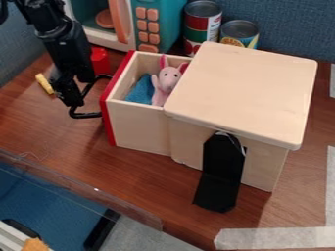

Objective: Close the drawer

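The gripper (98, 96) is low over the table at the left, beside the drawer's red front panel, its two fingers apart and their ends by the panel. Pulled out to the left of the wooden cabinet (242, 88), the drawer (138, 127) stands open. A pink plush animal (168, 78) and a blue cloth (140, 90) lie inside it. The cabinet's top hides the drawer's right part.
Behind the drawer are a toy microwave (157, 24) and two cans (202, 24). A red object (100, 61) and a small yellow piece (44, 84) are near the arm. A black strip (221, 171) leans at the cabinet's front.
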Controlling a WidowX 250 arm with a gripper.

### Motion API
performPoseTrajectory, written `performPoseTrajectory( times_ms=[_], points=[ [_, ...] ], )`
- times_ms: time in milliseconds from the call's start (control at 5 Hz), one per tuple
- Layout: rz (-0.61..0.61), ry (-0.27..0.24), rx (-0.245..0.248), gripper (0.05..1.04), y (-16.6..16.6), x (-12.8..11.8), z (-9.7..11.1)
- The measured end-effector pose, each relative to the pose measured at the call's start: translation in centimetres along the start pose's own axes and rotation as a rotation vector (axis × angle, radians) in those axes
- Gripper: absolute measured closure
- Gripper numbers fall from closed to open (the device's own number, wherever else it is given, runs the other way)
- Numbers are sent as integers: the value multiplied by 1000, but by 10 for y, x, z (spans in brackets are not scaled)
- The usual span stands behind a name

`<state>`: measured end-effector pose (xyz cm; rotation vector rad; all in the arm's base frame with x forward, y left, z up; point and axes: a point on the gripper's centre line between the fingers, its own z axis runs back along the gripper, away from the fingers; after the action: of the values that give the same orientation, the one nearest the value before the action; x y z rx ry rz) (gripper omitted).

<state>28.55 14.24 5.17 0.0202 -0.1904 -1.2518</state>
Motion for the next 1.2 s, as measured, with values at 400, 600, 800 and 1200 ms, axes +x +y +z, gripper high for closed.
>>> performPoseTrajectory(
  times_ms=[400,600,800,1200],
  points=[
    [-10,-15,-9,86,-12,13,-1],
    [-9,-45,-23,84,-14,18,0],
    [-1,-87,-36,84,-16,25,7],
    [63,-197,-92,84,6,32,26]
  ],
)
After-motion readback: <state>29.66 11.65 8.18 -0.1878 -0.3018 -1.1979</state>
